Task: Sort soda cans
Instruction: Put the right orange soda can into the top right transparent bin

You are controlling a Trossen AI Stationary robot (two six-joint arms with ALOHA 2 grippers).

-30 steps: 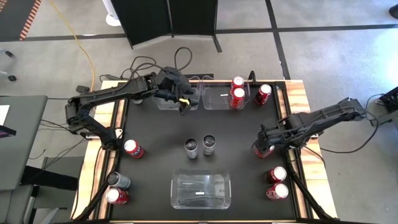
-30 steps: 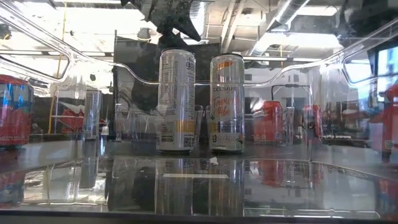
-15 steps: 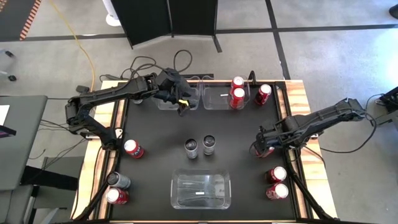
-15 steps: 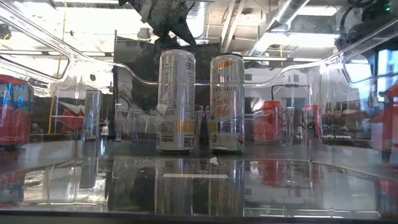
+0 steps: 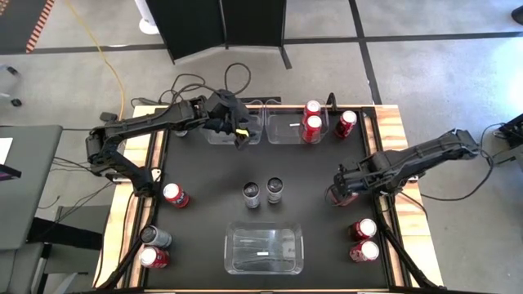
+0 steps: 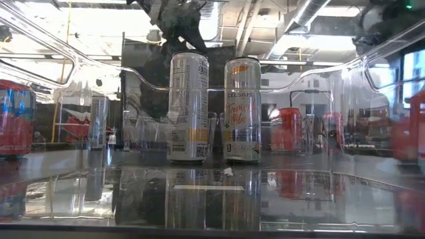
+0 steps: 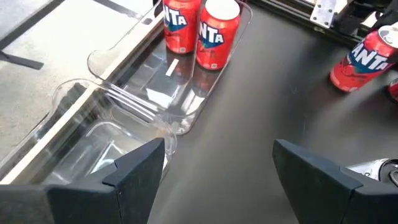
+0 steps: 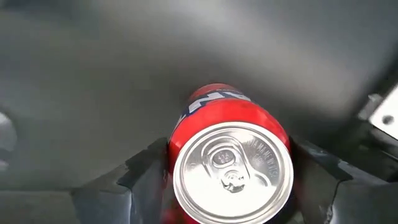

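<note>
Right gripper (image 8: 227,180) clamped on upright red soda can (image 8: 230,162) at table's right side, left gripper (image 7: 217,168) jaws wide above clear bin (image 7: 124,134), two red cans (image 7: 202,28) in neighbouring bin (image 7: 102,56)

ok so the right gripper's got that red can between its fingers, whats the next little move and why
Probably lift the red can straight up. The right gripper has its fingers on both sides of the can, and two red cans already stand in the far right bin, so that looks like where it goes. The left gripper hovers open over the far left bin.

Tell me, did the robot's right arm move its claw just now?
Yes. The right gripper, jaws around a red can, slid a little inward, away from the table's wooden right edge.
</note>
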